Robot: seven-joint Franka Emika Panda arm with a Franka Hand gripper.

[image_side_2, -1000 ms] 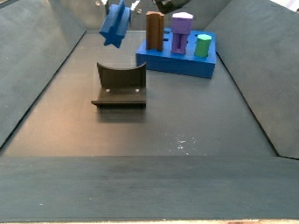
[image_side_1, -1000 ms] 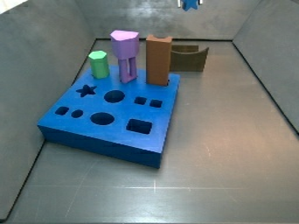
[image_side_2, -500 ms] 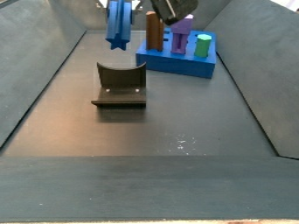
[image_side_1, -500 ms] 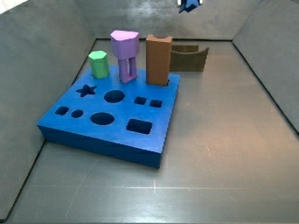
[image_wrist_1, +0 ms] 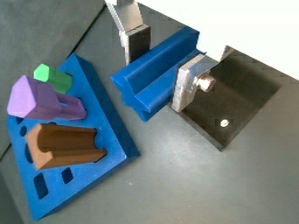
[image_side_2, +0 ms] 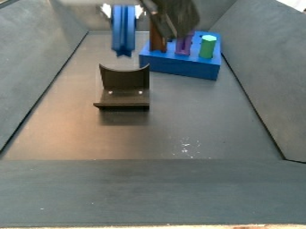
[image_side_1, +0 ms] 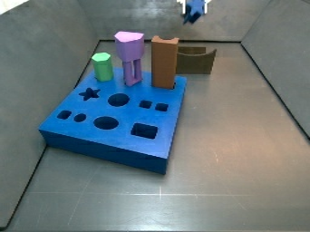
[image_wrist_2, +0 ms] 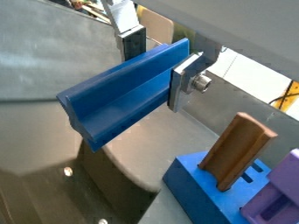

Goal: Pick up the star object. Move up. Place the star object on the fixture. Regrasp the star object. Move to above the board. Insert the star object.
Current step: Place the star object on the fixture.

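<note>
The gripper [image_wrist_1: 160, 59] is clamped on the star peg [image_wrist_1: 152, 72], its silver fingers [image_wrist_1: 187, 80] pressing the peg's two sides, and holds it high in the air. In a side view the peg [image_side_2: 122, 29] hangs upright, directly above the fixture [image_side_2: 122, 89] and apart from it. The coming move looks like a straight descent into the fixture's notch. The board [image_side_1: 111, 119] lies off to one side, its star hole [image_side_1: 89, 91] empty.
</note>
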